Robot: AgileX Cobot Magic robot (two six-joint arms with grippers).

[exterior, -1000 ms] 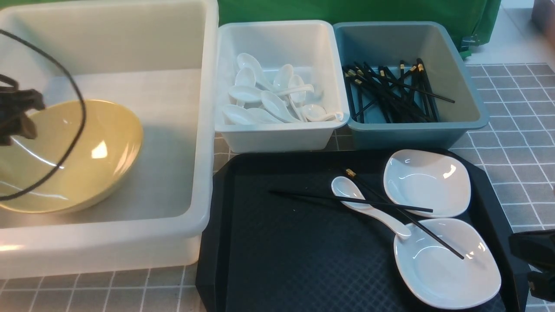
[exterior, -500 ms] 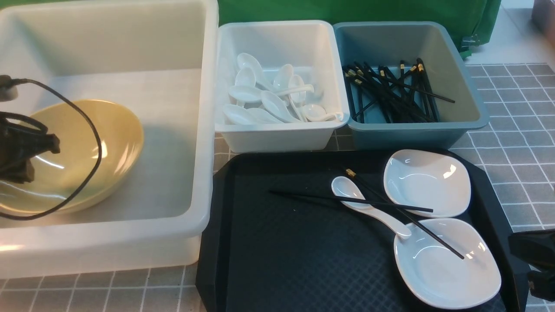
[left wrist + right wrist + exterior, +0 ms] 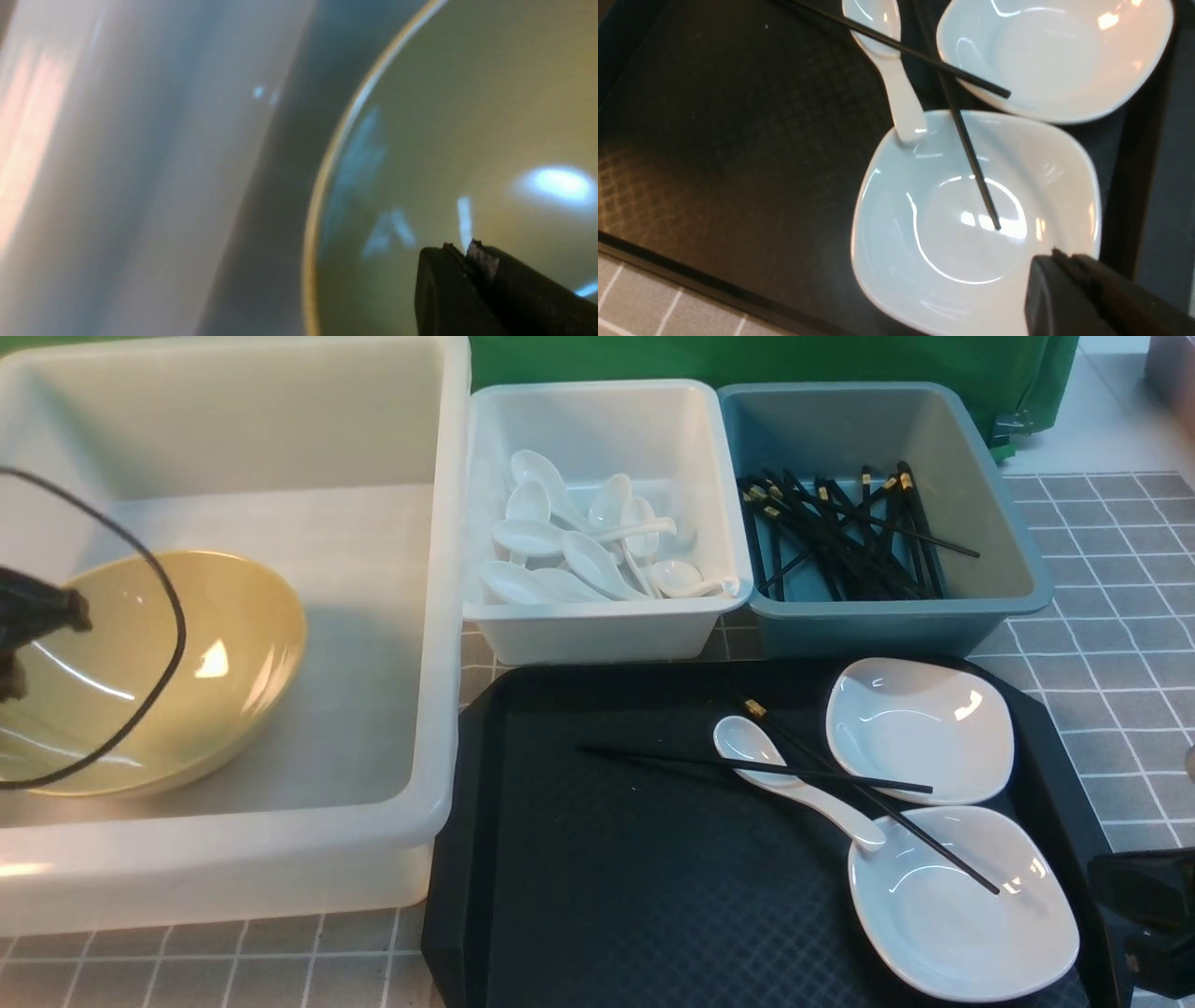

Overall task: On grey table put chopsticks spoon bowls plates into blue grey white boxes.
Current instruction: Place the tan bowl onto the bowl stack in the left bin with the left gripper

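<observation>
Now the yellow bowl (image 3: 187, 663) is binned, and smaller dishes wait on the black tray (image 3: 607, 896).

My left gripper (image 3: 467, 254) hangs over the bowl with its fingers pressed together, holding nothing. The bowl sits in the big whitish tub (image 3: 439, 616) left of the tray. My right gripper (image 3: 1059, 261), also closed and empty, hovers at the tray's near right corner above the nearer white plate (image 3: 943, 915). On the tray's right half lie two plates, one spoon (image 3: 794, 789) and two crossed chopsticks (image 3: 672, 759). One stick's tip rests in the nearer plate. I judge the plates glossy, slippery, rigid and breakable, best pinched at the raised rim. The chopsticks look light and apt to roll, so I would lift them first, mid-length.
</observation>
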